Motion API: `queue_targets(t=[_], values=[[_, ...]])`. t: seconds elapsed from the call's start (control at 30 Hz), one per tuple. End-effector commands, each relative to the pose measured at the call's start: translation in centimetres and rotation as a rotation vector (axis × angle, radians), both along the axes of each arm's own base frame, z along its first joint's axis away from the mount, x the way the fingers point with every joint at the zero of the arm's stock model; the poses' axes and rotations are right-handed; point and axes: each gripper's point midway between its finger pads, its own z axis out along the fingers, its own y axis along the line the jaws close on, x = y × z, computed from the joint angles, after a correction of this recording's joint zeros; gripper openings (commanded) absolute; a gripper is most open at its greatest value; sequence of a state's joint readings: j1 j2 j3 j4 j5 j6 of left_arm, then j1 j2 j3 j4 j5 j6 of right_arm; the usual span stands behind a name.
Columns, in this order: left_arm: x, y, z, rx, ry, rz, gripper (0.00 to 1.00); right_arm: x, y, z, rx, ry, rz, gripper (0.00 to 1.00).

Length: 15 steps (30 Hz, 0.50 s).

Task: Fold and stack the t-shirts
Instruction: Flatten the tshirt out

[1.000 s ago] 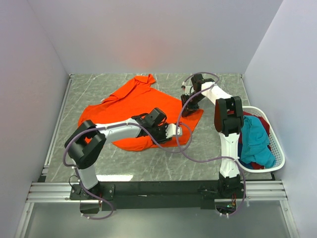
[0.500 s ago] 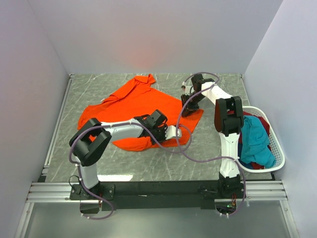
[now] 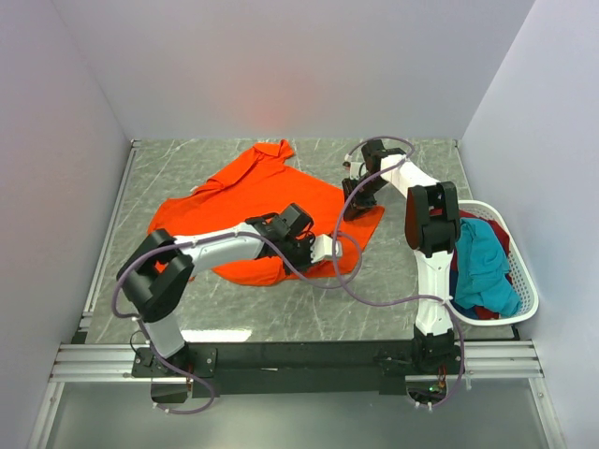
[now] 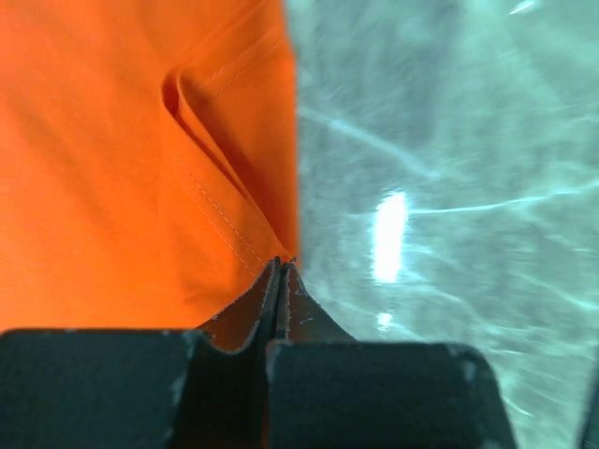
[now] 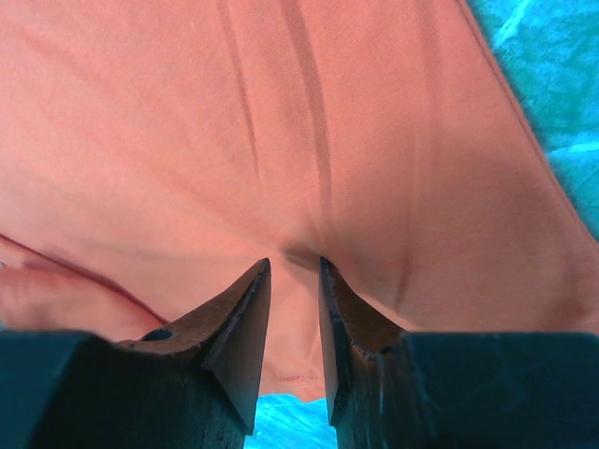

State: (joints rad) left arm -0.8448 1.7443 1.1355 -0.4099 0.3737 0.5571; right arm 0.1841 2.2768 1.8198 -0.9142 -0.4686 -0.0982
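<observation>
The orange t-shirt (image 3: 253, 192) lies spread and creased on the grey marble table (image 3: 412, 281). My left gripper (image 3: 329, 248) rests at the shirt's near right edge. In the left wrist view the orange t-shirt (image 4: 131, 168) fills the left half, and the left gripper (image 4: 281, 265) has its jaws pressed together right on the hem. My right gripper (image 3: 354, 208) is at the shirt's far right corner. In the right wrist view the right gripper (image 5: 295, 267) has its narrowly parted fingers over the orange t-shirt (image 5: 309, 122), with wrinkles running to them.
A white plastic basket (image 3: 527, 297) stands at the right edge of the table. It holds a teal shirt (image 3: 483, 262) over dark red cloth (image 3: 497, 234). Grey walls close in the table on the left, back and right. Purple cables loop from both arms.
My left gripper's jaws have closed at the shirt's near right edge, and the left arm's elbow has shifted slightly. The right arm has not moved.
</observation>
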Motion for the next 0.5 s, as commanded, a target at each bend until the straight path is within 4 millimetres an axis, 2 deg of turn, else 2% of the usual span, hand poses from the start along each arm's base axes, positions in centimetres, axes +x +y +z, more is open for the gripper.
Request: queue_targets(t=[0.0,0.17,0.2,0.33,0.37,0.43,0.47], values=[[-2.3,-2.7,5.4,-0.135,0.034,-0.056,0.01,0.4,-0.9,0.8,-0.019,-0.016,-0.004,0.35],[-6.9,-4.2,5.7,-0.142,0.172,-0.121,0.01,0.3,-1.3,1.1,-0.017,-0.018,-0.011,0.35],[-8.5,-4.7,5.5,-0.142,0.197,-0.152,0.01,0.3,-1.5,1.3,-0.016,-0.020,-0.014,0.35],[-11.8,-6.1,4.9,-0.151,0.247,-0.202,0.01,0.1,-2.1,1.9,-0.003,-0.020,-0.027,0.35],[-12.1,-6.7,4.9,-0.161,0.255,-0.196,0.03,0.0,-2.2,2.1,0.000,-0.021,-0.029,0.36],[-12.6,-7.3,4.9,-0.168,0.267,-0.195,0.17,-0.1,-2.6,2.7,0.010,-0.024,-0.031,0.37],[-12.7,-7.4,5.0,-0.166,0.278,-0.183,0.31,-0.2,-2.7,2.9,0.013,-0.024,-0.033,0.39]])
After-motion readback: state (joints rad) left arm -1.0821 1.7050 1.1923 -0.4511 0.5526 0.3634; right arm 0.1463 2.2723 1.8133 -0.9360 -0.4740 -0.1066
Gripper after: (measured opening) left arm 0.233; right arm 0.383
